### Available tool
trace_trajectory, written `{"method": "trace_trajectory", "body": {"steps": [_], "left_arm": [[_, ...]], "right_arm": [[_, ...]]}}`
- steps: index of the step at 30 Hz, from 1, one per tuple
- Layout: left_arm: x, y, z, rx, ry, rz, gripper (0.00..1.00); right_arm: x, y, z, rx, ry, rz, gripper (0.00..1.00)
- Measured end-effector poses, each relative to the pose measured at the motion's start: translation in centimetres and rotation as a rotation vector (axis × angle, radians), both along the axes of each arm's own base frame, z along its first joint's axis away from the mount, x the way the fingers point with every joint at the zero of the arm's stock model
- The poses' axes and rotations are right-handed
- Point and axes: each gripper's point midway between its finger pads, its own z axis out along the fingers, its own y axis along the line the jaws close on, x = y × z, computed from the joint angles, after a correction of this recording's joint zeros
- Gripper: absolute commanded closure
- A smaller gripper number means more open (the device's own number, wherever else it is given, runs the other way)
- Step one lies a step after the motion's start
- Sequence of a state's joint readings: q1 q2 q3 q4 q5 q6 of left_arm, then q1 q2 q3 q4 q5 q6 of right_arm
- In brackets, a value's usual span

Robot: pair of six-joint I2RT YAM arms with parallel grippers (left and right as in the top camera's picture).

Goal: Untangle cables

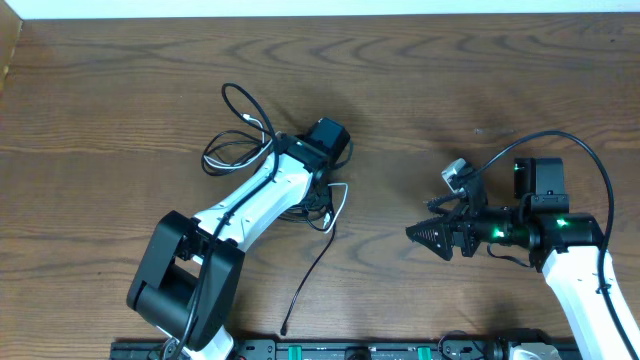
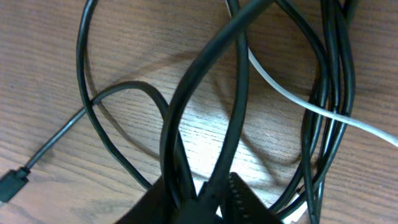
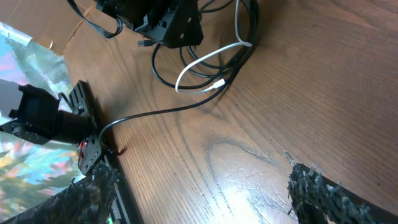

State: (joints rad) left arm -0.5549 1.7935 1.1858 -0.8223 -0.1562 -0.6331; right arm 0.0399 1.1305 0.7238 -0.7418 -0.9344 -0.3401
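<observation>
In my overhead view, the tangle of thin black cords [image 1: 238,150] with one white cord [image 1: 343,195] lies on the brown wooden desk [image 1: 480,80], at about 10 o'clock from the centre. My left claw [image 2: 202,194] is clenched on black strands of this tangle. My right claw [image 1: 420,235], at 4 o'clock, stands released and holds nothing.

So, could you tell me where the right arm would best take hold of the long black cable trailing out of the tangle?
I'd grip the black cable midway along its straight tail, coming from above with the right gripper fingers straddling it. That stretch lies alone and flat on the table, away from the tangle pinched in the left gripper.
</observation>
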Motion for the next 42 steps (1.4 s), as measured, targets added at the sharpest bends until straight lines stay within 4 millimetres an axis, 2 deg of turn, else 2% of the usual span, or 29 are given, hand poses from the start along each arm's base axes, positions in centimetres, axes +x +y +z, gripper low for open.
{"method": "trace_trajectory", "body": {"steps": [1,9,14,16,19,23,26,30,35,39,42], "left_arm": [[0.0,0.0,0.0,-0.003,-0.001,0.004,0.92],[0.3,-0.5,0.0,-0.024,-0.006,-0.016,0.92],[-0.2,-0.7,0.2,-0.024,0.024,-0.122,0.92],[-0.3,-1.2,1.2,-0.053,0.019,-0.185,0.92],[0.0,-2.3,4.7,-0.129,-0.057,-0.273,0.92],[0.3,-3.2,12.2,-0.238,-0.261,-0.352,0.92],[-0.4,-3.0,17.8,-0.294,-0.423,-0.402,0.92],[-2.0,-2.1,22.8,-0.336,-0.579,-0.451,0.92],[-3.5,-1.3,26.1,-0.368,-0.688,-0.475,0.92],[-4.0,-1.2,26.8,-0.379,-0.708,-0.491,0.92],[-4.2,-2.2,26.8,-0.425,-0.698,-0.522,0.92]], "right_arm": [[0.0,0.0,0.0,0.000,0.000,0.000,0.13],[0.0,0.0,0.0,0.000,0.000,0.000,0.14],[0.0,0.0,0.0,0.000,0.000,0.000,0.14],[0.1,0.0,0.0,0.000,-0.004,0.000,0.13],[0.1,0.0,0.0,0.000,-0.005,0.000,0.13],[0.1,0.0,0.0,-0.001,-0.008,0.000,0.13],[0.4,0.0,0.2,-0.002,-0.026,-0.002,0.13],[1.0,0.0,0.5,0.002,-0.059,-0.005,0.13],[2.0,0.2,1.3,0.029,-0.105,-0.013,0.10],[2.5,1.1,3.3,0.119,-0.174,0.027,0.11],[2.7,1.7,4.8,0.187,-0.208,0.050,0.11]]}}
